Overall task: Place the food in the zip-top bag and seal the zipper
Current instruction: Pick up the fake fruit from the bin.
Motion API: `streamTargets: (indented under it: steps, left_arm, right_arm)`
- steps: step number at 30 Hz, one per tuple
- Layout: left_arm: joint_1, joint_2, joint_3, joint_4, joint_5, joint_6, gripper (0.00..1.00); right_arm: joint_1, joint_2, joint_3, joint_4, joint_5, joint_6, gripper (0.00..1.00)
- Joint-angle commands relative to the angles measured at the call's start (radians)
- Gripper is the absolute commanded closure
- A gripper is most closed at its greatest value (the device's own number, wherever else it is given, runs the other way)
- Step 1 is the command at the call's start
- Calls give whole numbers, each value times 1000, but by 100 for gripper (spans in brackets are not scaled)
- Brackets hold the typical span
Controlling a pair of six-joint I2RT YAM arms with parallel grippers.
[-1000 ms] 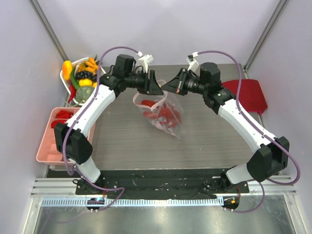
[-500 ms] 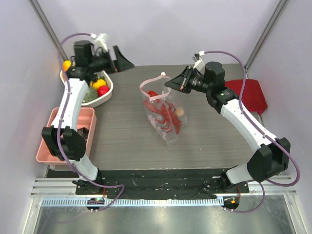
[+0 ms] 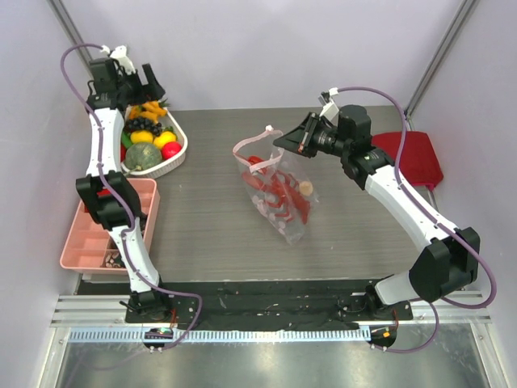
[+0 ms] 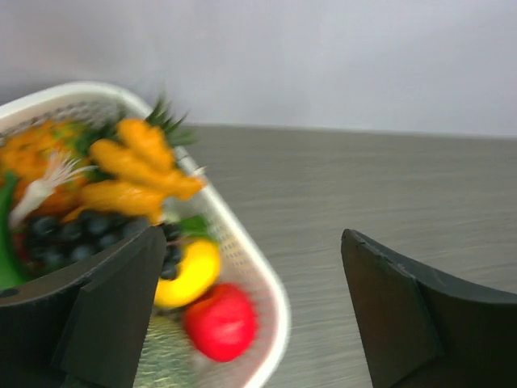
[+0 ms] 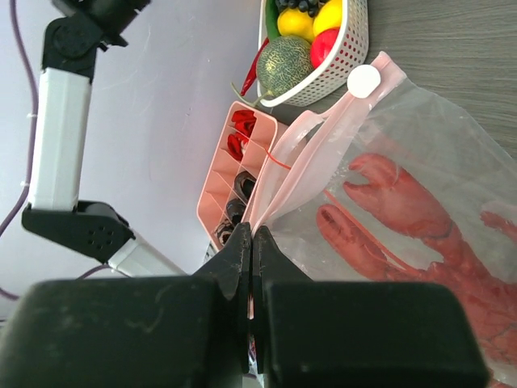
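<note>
a wide strip of table (image 3: 210, 218) separates the white basket (image 3: 182, 152) from the zip-top bag (image 3: 297, 230).

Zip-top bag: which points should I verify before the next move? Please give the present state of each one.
1. Right end effector shut on the zipper: ok.
2. Lobster inside the zip-top bag: ok.
3. Zipper pressed closed along the whole mouth: not ok; the strip gapes in a loop.
4. Left end effector open and empty: ok; it hangs over the white basket, far from the bag.
5. All food that should be packed is in the bag: cannot tell.
</note>
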Motion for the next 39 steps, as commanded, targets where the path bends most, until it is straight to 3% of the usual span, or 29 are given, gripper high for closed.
streamTargets:
  steps: [1,7,13,14,21,27,39]
  left_arm:
    - [23,35,21,-132,-115,351,3]
    - [44,55,-76,-74,-131,555,3]
    - [47,81,-111,-87,-94,874,4]
    - [47,80,-119,-100,-68,985,4]
    - [42,92,-142,-161,-74,1256,6]
    - [36,129,-148,-127,-120,1361,6]
    - [18,167,-217,30,-134,1425,9]
  right_arm:
    - [-2,-40,-8,61,4,-31,99]
    - [-4,-32,-25,64,0,-41,99]
    - [-8,-18,-21,64,-15,-39,99]
    - [-8,-17,-21,64,-16,-41,99]
    - [-11,-8,-30,67,-19,-25,99]
    - [-11,3,-27,66,-26,-15,99]
    - [-14,32,-27,72,-37,15,99]
